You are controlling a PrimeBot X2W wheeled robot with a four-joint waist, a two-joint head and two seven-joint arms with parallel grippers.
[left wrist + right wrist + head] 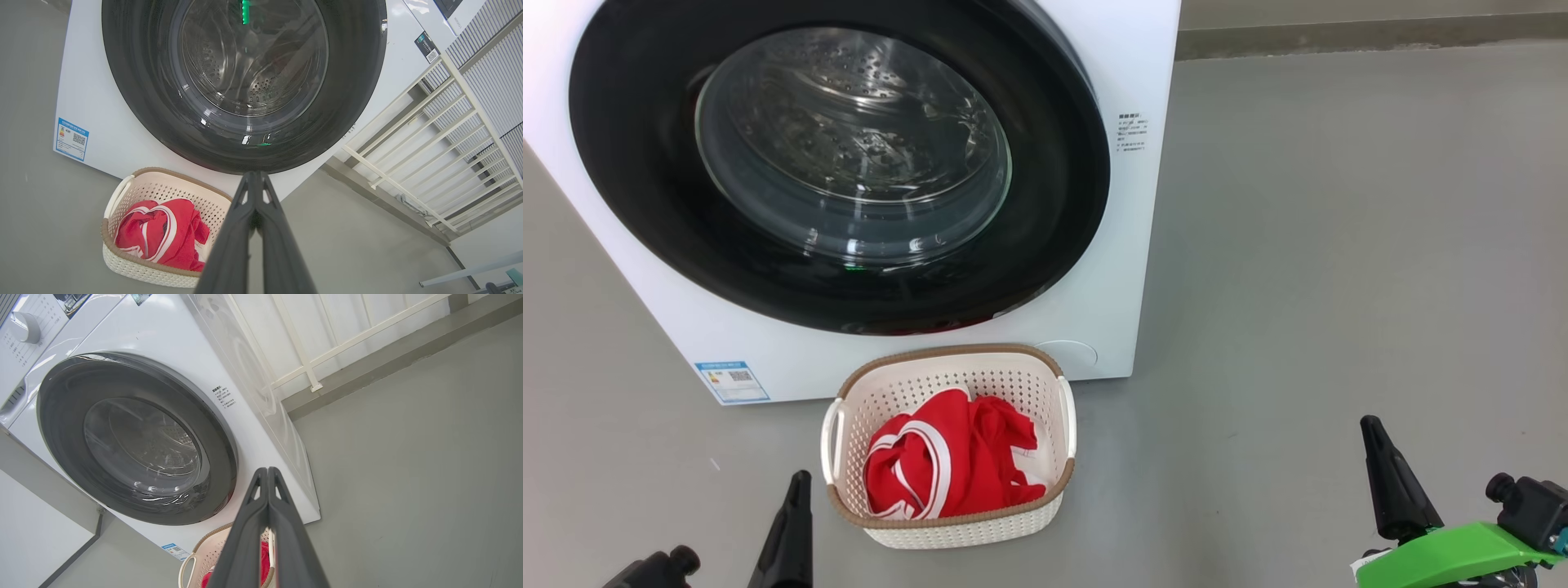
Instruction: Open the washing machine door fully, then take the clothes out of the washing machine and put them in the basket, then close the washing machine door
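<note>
Both grippers were closed with nothing in them. The left gripper (pixel 255 176) had its two dark fingers pressed together at the tips and hung low over the grey floor (pixel 1339 245), just to the left of the basket (pixel 947 353). The right gripper (pixel 267 470) was pinched together the same way, well off to the basket's right, with a green part (pixel 1454 555) showing on its arm.

The basket stood on the floor right in front of the washing machine (pixel 1127 65), below the lower edge of the washing machine door (pixel 1045 163). The clothes (pixel 956 465) lay bunched inside it, red fabric with white stripe trim showing on the left side of the heap. The door sat flat against the white front, and the perforated steel drum showed through its glass. A small blue label (pixel 732 380) was stuck near the machine's lower left corner. A white railing (pixel 449 134) ran along the wall beside the machine.
</note>
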